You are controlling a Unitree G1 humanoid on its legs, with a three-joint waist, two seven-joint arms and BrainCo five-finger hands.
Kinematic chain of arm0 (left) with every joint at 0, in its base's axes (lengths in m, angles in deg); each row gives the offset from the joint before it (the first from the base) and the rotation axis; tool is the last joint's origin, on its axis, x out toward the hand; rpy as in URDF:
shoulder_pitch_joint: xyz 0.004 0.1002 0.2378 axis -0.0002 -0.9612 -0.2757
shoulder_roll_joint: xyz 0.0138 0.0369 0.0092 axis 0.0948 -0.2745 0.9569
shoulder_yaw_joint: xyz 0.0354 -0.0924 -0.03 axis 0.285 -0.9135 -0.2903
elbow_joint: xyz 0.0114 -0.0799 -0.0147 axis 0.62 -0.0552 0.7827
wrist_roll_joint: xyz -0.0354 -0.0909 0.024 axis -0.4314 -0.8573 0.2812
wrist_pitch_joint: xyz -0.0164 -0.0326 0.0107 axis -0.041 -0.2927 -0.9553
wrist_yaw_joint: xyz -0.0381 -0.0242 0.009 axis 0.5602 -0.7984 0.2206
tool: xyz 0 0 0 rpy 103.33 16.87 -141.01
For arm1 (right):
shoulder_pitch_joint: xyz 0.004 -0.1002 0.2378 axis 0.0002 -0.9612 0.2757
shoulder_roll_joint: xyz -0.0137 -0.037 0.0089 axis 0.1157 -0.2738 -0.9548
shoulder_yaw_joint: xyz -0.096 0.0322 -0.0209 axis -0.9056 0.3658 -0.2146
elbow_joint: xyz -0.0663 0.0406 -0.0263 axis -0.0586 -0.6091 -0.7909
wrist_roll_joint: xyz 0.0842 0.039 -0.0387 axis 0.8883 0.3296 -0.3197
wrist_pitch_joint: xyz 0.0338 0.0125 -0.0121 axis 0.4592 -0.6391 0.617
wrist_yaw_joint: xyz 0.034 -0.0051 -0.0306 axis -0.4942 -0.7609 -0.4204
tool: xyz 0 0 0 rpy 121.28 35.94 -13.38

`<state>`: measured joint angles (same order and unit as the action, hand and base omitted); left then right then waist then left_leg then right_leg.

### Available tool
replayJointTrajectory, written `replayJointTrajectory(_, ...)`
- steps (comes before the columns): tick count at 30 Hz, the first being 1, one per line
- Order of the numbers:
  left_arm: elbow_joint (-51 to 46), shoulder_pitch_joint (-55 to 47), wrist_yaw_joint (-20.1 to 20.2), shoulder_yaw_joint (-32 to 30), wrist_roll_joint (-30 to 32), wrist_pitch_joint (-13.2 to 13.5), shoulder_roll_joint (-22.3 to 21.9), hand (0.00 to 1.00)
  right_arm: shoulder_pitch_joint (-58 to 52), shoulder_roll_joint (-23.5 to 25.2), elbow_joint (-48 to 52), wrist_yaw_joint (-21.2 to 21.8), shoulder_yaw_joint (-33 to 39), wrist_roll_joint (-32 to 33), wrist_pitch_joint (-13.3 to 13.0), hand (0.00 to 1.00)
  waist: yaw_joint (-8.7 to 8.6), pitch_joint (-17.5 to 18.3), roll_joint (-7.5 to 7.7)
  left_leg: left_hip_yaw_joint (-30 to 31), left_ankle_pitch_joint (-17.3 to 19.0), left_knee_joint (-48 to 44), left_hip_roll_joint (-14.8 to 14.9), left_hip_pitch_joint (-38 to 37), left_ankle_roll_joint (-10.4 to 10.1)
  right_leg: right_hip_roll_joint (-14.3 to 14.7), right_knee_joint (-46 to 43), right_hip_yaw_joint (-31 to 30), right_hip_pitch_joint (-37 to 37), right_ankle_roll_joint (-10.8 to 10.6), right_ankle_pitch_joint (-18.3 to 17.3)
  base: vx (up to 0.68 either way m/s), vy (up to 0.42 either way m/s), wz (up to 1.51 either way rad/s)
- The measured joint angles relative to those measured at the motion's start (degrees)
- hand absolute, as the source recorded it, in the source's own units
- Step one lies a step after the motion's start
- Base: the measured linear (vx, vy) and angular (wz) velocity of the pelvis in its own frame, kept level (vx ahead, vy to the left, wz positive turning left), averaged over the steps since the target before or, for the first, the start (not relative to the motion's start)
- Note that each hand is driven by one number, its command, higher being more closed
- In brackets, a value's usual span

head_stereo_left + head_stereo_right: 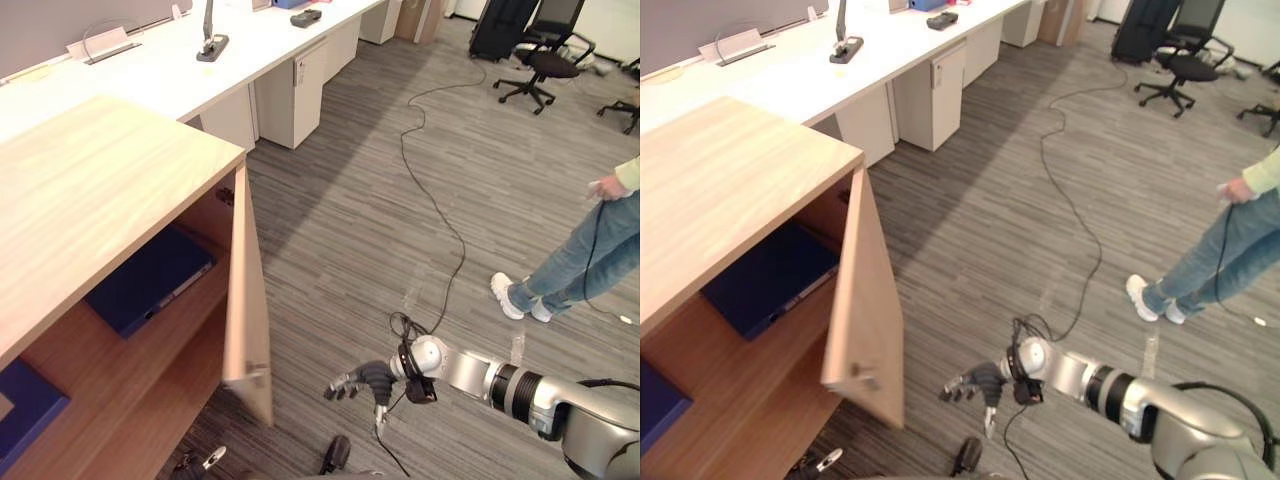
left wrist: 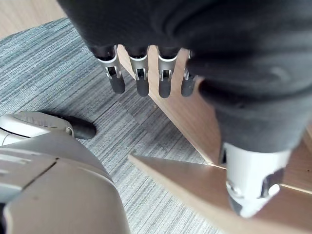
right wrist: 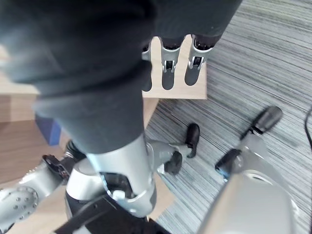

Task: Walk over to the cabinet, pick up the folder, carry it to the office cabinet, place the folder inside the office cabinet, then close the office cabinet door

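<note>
The wooden office cabinet (image 1: 90,190) stands at my left with its door (image 1: 248,300) swung open, edge toward me. A dark blue folder (image 1: 150,280) lies flat on the upper shelf inside. My right hand (image 1: 360,380) hangs low over the carpet just right of the door's outer face, apart from it. It is open with relaxed fingers (image 3: 168,73) and holds nothing. My left hand (image 2: 141,78) is down by the door's lower edge, its fingers straight and empty.
A second dark blue item (image 1: 25,400) rests on the upper shelf. A person (image 1: 590,260) in jeans and white shoes stands at the right. A long white desk (image 1: 200,70) with drawer units (image 1: 295,90) runs along the back; office chairs (image 1: 545,65) stand far right.
</note>
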<state>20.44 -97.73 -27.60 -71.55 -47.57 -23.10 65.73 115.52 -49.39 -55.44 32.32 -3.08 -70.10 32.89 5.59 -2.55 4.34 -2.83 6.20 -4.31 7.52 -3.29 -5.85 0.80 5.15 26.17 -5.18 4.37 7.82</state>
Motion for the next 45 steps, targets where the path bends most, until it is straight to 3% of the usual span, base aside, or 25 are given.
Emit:
replayJointTrajectory(7,-0.11,-0.03,0.28,-3.9,-0.54,-0.09,0.58,0.0,-2.94,-0.37,3.56,1.13,-0.02,-2.89,0.27,0.0,1.56,0.22,2.53,0.45,0.71,-1.62,-0.43,1.54,0.62,-0.54,0.02,0.16,-0.45,-0.26,0.71,-0.02,0.049,0.02)
replayJointTrajectory(9,-0.13,0.0,0.28,-4.59,-0.59,-0.12,0.5,0.0,-3.59,2.38,0.35,0.85,0.3,-4.76,0.09,0.0,2.31,0.0,2.98,0.85,0.76,-2.16,-0.41,2.44,0.58,-0.56,-0.01,0.43,-0.95,-0.16,0.8,0.02,0.023,0.08)
replayJointTrajectory(12,-0.58,0.09,0.25,-4.46,-0.79,-0.17,-0.33,0.0,-5.45,11.77,-14.17,-2.0,5.63,-9.58,-0.46,0.0,3.54,-0.96,2.0,2.54,0.86,-2.96,-0.63,3.34,0.32,-1.02,-0.28,1.97,-0.71,-0.22,0.73,0.04,0.027,0.25)
replayJointTrajectory(14,-0.89,0.8,0.04,-3.37,-1.59,-0.15,-1.95,0.0,-6.33,17.88,-26.75,-6.02,15.13,-15.11,-1.35,0.0,4.12,-2.24,0.32,5.08,1.84,-5.66,-1.3,4.46,1.01,-1.93,-0.34,4.39,0.58,-0.54,0.5,0.02,0.087,0.78)
replayJointTrajectory(15,-0.87,1.07,-0.38,-1.67,-2.15,-0.13,-4.29,0.0,-7.87,21.87,-37.46,-11.95,27.91,-20.14,-2.02,0.0,4.66,-3.03,-2.67,8.45,3.04,-8.81,-2.41,5.73,1.65,-3.68,-2.5,7.9,1.6,-1.75,-0.84,-0.01,0.21,1.18)
replayJointTrajectory(17,-0.65,0.97,-1.2,-0.57,-2.53,-0.08,-6.5,0.0,-10.72,23.8,-45.74,-18.5,43.68,-24.33,-2.8,0.0,4.37,-3.18,-5.8,13.25,3.45,-11.58,-4.67,7.22,2.62,-8.61,-11.79,12.2,0.31,-3.46,-5.56,0.01,0.238,1.52)
replayJointTrajectory(18,0.03,0.87,-1.81,0.26,-2.86,-0.08,-6.96,0.0,-14.13,25.11,-49.88,-23.21,58.88,-26.4,-2.6,0.0,3.57,-3.2,-6.85,17.4,3.34,-12.27,-7.52,7.32,3.64,-14.91,-22.27,14.48,-0.55,-4.03,-9.48,0.03,0.193,1.84)
replayJointTrajectory(19,0.75,0.66,-2.46,0.67,-3.03,-0.15,-7.05,0.0,-17.02,26.39,-51.12,-27.15,70.32,-26.36,-2.16,0.0,2.95,-3.01,-7.05,20.25,3.09,-12.89,-9.65,7.39,4.82,-19.0,-29.61,13.34,-1.69,-3.7,-11.02,0.05,0.267,2.2)
replayJointTrajectory(20,0.95,0.08,-3.18,1.57,-3.13,-0.34,-6.89,0.0,-20.61,28.16,-52.11,-32.09,82.64,-23.98,-1.69,0.0,2.36,-2.75,-7.62,24.44,2.91,-13.72,-11.72,7.44,5.6,-21.53,-36.55,6.01,-3.71,-2.87,-10.73,0.05,0.127,1.77)
replayJointTrajectory(21,0.88,0.03,-3.61,1.76,-3.28,-0.37,-6.59,0.0,-22.35,29.38,-52.51,-34.67,86.9,-21.39,-1.33,0.0,1.9,-2.81,-7.84,26.92,2.8,-14.21,-12.33,7.55,5.74,-21.0,-38.01,0.35,-5.22,-3.32,-12.19,0.09,0.125,2.0)
replayJointTrajectory(22,0.85,0.39,-4.13,1.67,-3.23,-0.77,-5.83,0.0,-26.01,31.91,-52.6,-38.33,90.74,-14.18,-0.67,0.0,0.73,-2.33,-8.17,31.7,2.27,-14.56,-13.0,8.45,5.37,-18.41,-35.51,-8.5,-5.72,-5.76,-14.71,0.16,-0.033,2.13)
replayJointTrajectory(23,0.45,0.98,-4.19,1.21,-3.02,-1.3,-5.13,0.0,-29.76,35.39,-52.52,-40.5,90.39,-8.76,0.21,0.0,0.23,-2.72,-6.76,35.66,1.24,-15.0,-13.9,9.62,3.92,-16.05,-30.33,-16.22,-5.38,-7.53,-15.53,0.17,-0.116,1.9)
replayJointTrajectory(24,0.31,0.97,-4.2,0.87,-2.99,-1.49,-5.15,0.0,-30.98,36.94,-51.88,-41.23,90.48,-7.91,-0.13,0.0,0.41,-3.0,-6.2,36.43,1.32,-15.19,-14.29,9.84,3.73,-15.54,-28.19,-18.11,-4.9,-7.56,-15.54,0.16,-0.251,1.27)
replayJointTrajectory(25,0.01,0.82,-4.19,0.05,-2.92,-2.1,-5.42,0.0,-32.45,37.6,-49.42,-41.84,89.39,-5.89,-0.2,0.0,0.04,-2.89,-5.13,37.61,1.59,-16.28,-15.08,10.42,2.84,-15.46,-24.5,-19.26,-3.99,-8.27,-15.05,0.1,-0.276,0.67)
replayJointTrajectory(26,-1.13,0.91,-4.22,-1.42,-2.87,-2.64,-5.61,0.0,-34.06,38.89,-47.97,-42.5,86.69,-4.86,-0.26,0.0,-0.08,-2.6,-3.6,38.06,2.54,-17.21,-15.77,10.84,1.77,-15.75,-21.19,-18.48,-2.27,-11.47,-11.59,0.09,-0.27,0.58)
replayJointTrajectory(27,-1.27,1.3,-4.27,-2.4,-2.87,-2.71,-6.05,0.0,-34.46,38.57,-47.36,-42.73,85.25,-4.86,-0.28,0.0,-0.06,-2.5,-4.12,38.11,3.34,-17.83,-14.93,10.87,1.56,-15.32,-21.25,-17.41,-1.66,-13.22,-11.37,0.06,-0.252,0.51)
replayJointTrajectory(29,-3.06,1.44,-4.65,-5.0,-4.08,-2.55,-8.48,0.0,-34.65,38.4,-46.24,-43.2,83.27,-4.96,-0.41,0.0,-0.62,-1.93,-5.05,31.29,4.69,-17.43,-8.42,11.79,1.35,-12.67,-21.28,-13.89,-0.38,-11.81,-12.7,0.01,-0.221,0.42)
replayJointTrajectory(31,-3.61,0.99,-5.78,-5.54,-5.31,-2.25,-9.28,0.0,-34.61,38.44,-46.19,-43.16,80.14,-4.7,-0.58,0.0,-1.11,-0.46,-4.88,31.38,2.95,-12.53,-5.25,10.45,-1.37,-10.61,-19.83,-12.08,0.8,-11.34,-13.68,0.01,-0.241,0.36)
replayJointTrajectory(33,-3.63,1.08,-6.59,-5.13,-5.29,-2.0,-9.17,0.0,-34.37,38.66,-46.29,-43.11,78.6,-4.24,-1.01,0.0,-1.22,0.58,-4.95,32.52,-0.24,-7.77,-3.08,10.07,-2.09,-8.96,-17.91,-9.72,1.85,-10.87,-13.51,0.08,-0.191,0.53)
replayJointTrajectory(35,-3.61,1.56,-6.94,-2.54,-5.28,-1.63,-7.73,0.0,-33.96,38.82,-47.01,-43.1,78.78,-3.17,-1.24,0.0,-1.57,0.27,-3.85,28.08,-4.84,-5.73,-2.55,11.27,-1.43,-9.62,-16.33,-5.71,3.29,-10.06,-13.75,0.07,-0.131,1.07)
replayJointTrajectory(36,-3.65,1.99,-7.21,-0.09,-5.06,-1.65,-6.65,0.0,-33.67,38.81,-47.64,-43.1,78.78,-2.74,-1.44,0.0,-2.37,0.03,-3.45,18.45,-6.68,-5.88,-2.45,12.6,0.14,-10.27,-15.17,-2.4,4.66,-9.62,-13.42,0.11,-0.026,1.35)
replayJointTrajectory(39,-3.63,2.2,-7.02,1.54,-4.01,-1.92,-5.18,0.0,-30.44,39.38,-49.83,-42.51,78.74,-2.94,-1.37,0.0,-1.85,-1.78,-3.67,-3.25,-3.14,-16.58,0.1,17.48,3.67,-10.25,-15.44,2.28,6.42,-9.14,-12.94,0.05,0.023,0.87)
replayJointTrajectory(41,-3.29,2.04,-6.61,2.43,-2.54,-2.22,-4.62,0.0,-29.61,39.69,-49.83,-42.04,78.93,-2.93,-1.23,0.0,-1.74,-2.38,-4.02,-6.0,-3.19,-16.47,-0.23,18.01,4.42,-10.22,-15.23,4.48,7.34,-9.58,-13.72,0.0,0.033,0.78)
replayJointTrajectory(43,-3.32,2.1,-6.38,3.08,-2.52,-2.49,-3.35,0.0,-28.1,40.2,-49.74,-41.81,79.47,-2.85,-0.99,0.0,-1.52,-3.97,-2.33,-4.74,-6.81,-11.19,-3.25,17.82,5.92,-10.89,-13.86,5.1,7.04,-9.81,-14.48,0.0,0.043,0.76)
replayJointTrajectory(45,-2.96,1.72,-6.27,3.19,-2.53,-3.29,-3.29,0.0,-27.79,40.45,-49.76,-41.82,81.39,-2.83,-0.82,0.0,-1.2,-4.26,-2.13,-3.7,-8.06,-9.36,-4.69,17.96,6.49,-11.39,-13.66,5.58,7.04,-9.82,-14.49,-0.01,0.047,0.65)
